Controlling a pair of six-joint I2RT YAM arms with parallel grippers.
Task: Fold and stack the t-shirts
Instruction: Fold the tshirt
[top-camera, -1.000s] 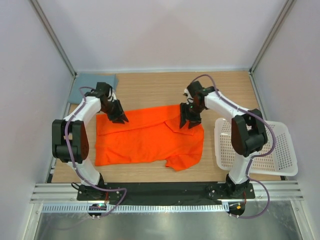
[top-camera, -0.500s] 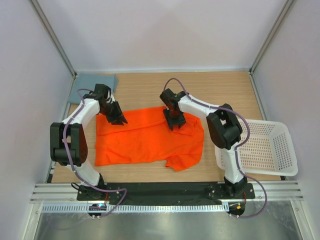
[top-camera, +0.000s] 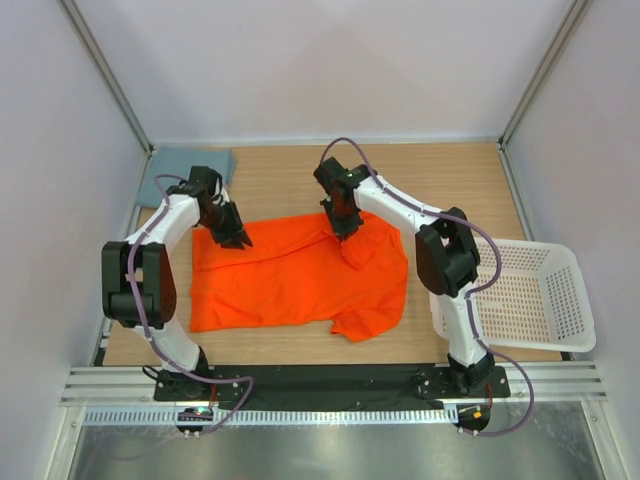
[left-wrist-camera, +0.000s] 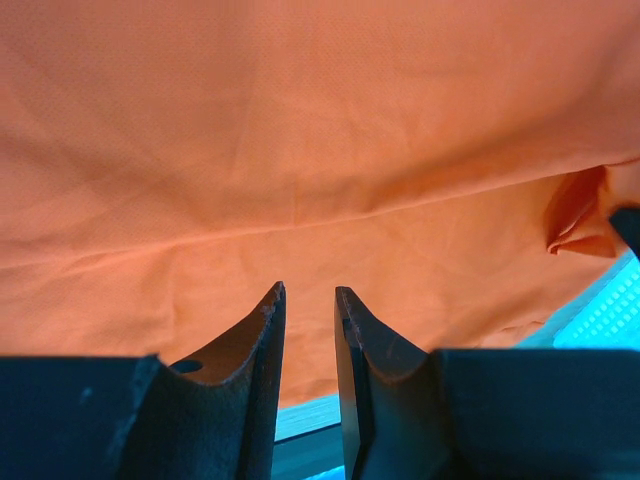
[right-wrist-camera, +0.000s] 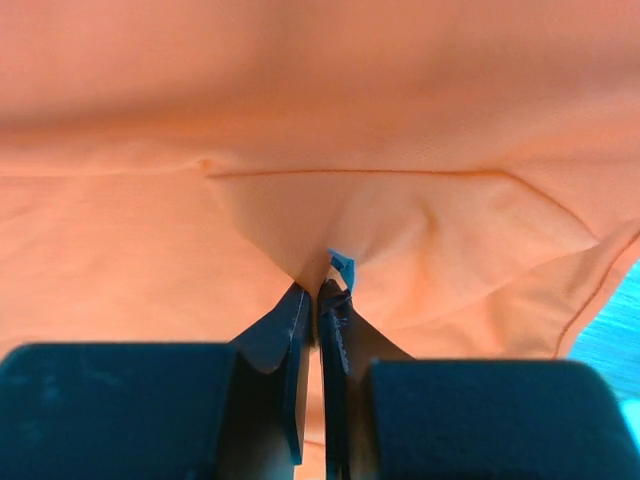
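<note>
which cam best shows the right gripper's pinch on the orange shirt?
Right wrist: the right gripper is seen close up, jaws nearly together on a peak of orange shirt. Top external shows where it sits, near the shirt's far edge, but its body hides the pinch. Left wrist shows shirt, not that pinch.

Both arms fwd: L gripper slightly apart, R gripper pinching orange shirt.

The left pincer, jaws narrowly apart, points into the rumpled orange t-shirt.
</note>
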